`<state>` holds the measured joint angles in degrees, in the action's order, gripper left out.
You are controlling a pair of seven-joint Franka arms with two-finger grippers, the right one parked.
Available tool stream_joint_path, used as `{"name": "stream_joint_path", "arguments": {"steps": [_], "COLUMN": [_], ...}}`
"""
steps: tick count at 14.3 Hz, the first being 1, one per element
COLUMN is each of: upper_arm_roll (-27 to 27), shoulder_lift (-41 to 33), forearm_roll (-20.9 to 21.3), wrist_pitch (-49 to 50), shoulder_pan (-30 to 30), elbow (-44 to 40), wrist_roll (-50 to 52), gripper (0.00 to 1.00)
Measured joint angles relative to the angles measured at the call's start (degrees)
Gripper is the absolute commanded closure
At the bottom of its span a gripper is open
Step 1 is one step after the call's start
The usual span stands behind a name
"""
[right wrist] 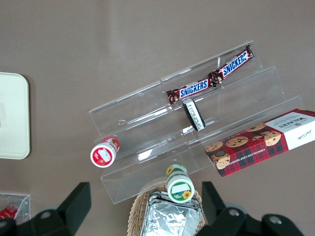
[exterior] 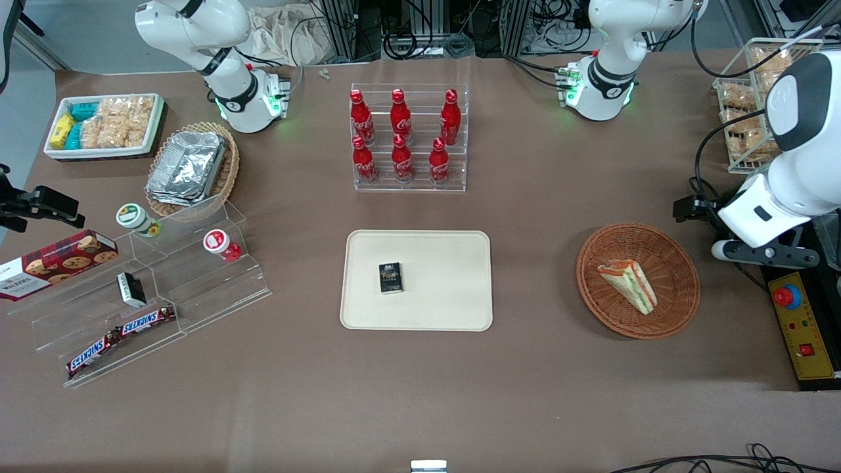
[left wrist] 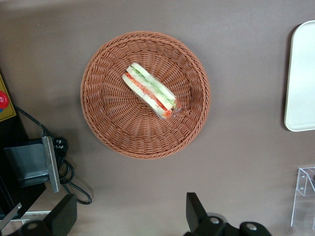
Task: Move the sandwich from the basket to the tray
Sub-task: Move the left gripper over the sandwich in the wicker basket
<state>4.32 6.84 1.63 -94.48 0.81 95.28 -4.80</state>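
The sandwich (exterior: 629, 284) (left wrist: 150, 91), a pale wedge with red and green layers, lies in the round reddish-brown basket (exterior: 677, 263) (left wrist: 108, 123). The cream tray (exterior: 460, 309) (left wrist: 300, 73) lies flat at mid-table, toward the parked arm's end from the basket. My left gripper (exterior: 690, 209) (left wrist: 129, 216) hangs above the table beside the basket's rim, toward the working arm's end. It is open, with bare tabletop between its fingers and nothing held.
A small black box (exterior: 391, 277) lies on the tray. A clear rack of red cola bottles (exterior: 407, 138) stands farther from the camera. A yellow control box (exterior: 801, 328) and cables lie close by the basket. A clear stepped shelf (exterior: 151, 289) holds snacks.
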Motion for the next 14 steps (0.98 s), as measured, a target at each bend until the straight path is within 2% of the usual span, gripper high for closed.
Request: {"name": "stream_joint_path", "arguments": {"steps": [5,9,14], "upper_arm_roll": [0.10,0.08,-0.10], "shoulder_lift": [0.02,0.47,1.34], "forearm_roll": [0.00,0.01,0.01], "wrist_pitch": [2.83,3.34,-10.95], "shoulder_pan": [-0.19,-0.18,0.22], "elbow": [-0.03,1.41,10.98], "wrist_roll": [0.23,11.82,25.10], "gripper": [0.00,0.00,0.00]}}
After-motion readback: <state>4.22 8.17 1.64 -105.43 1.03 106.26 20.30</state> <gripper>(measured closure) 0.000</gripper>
